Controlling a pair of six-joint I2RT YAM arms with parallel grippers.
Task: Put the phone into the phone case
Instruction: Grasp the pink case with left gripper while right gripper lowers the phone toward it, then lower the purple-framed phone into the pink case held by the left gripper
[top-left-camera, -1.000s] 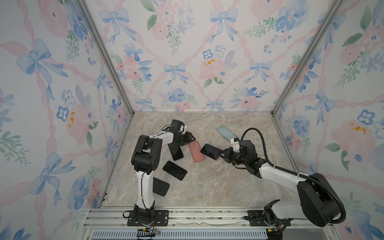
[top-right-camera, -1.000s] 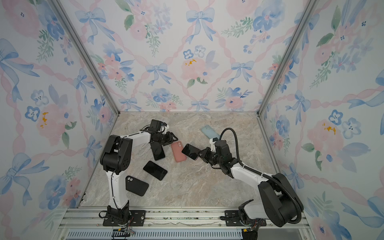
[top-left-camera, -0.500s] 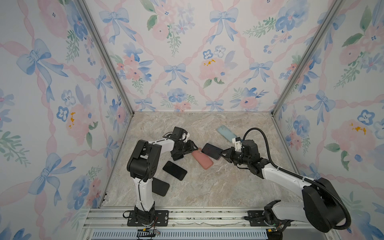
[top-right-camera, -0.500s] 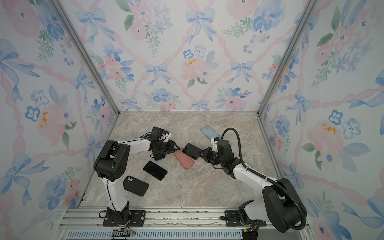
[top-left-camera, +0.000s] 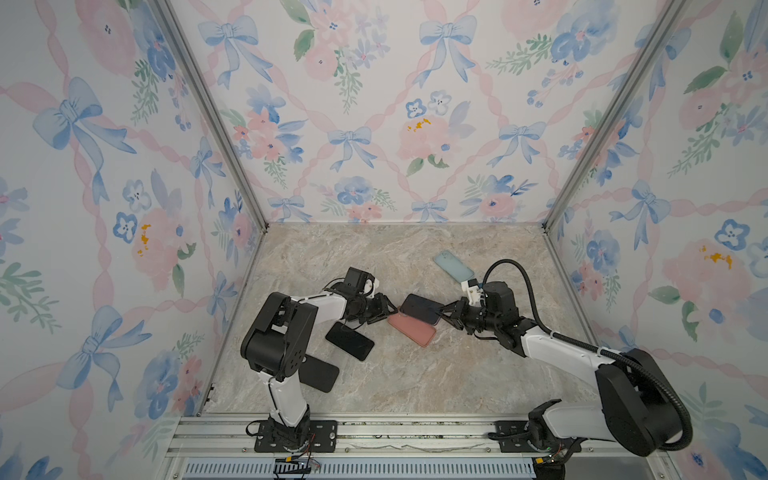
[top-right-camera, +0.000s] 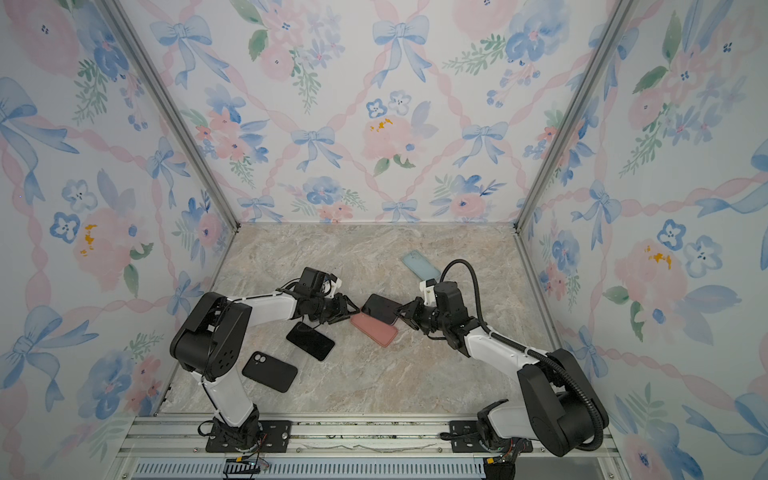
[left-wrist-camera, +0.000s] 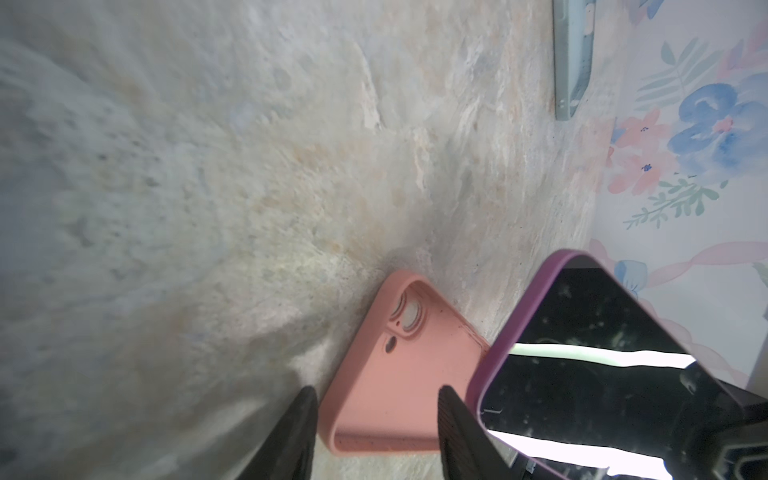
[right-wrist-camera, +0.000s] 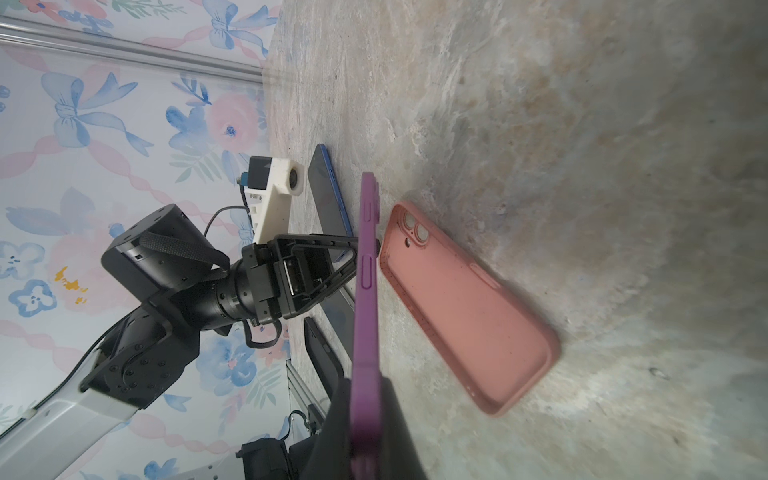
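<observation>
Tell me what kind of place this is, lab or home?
Likely a robot data-collection booth, not a home: two arms bolted to an aluminium rail, floral wallpaper panels in metal framing, and a marble-look tabletop strewn with phones and cases.

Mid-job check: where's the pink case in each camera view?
In a top view: pink case, middle of the table.
In a top view: same spot.
Left wrist: close up, open side up.
Right wrist: lying flat, past the phone's edge.
Shared landmark: the purple phone, right beside it in every view.
</observation>
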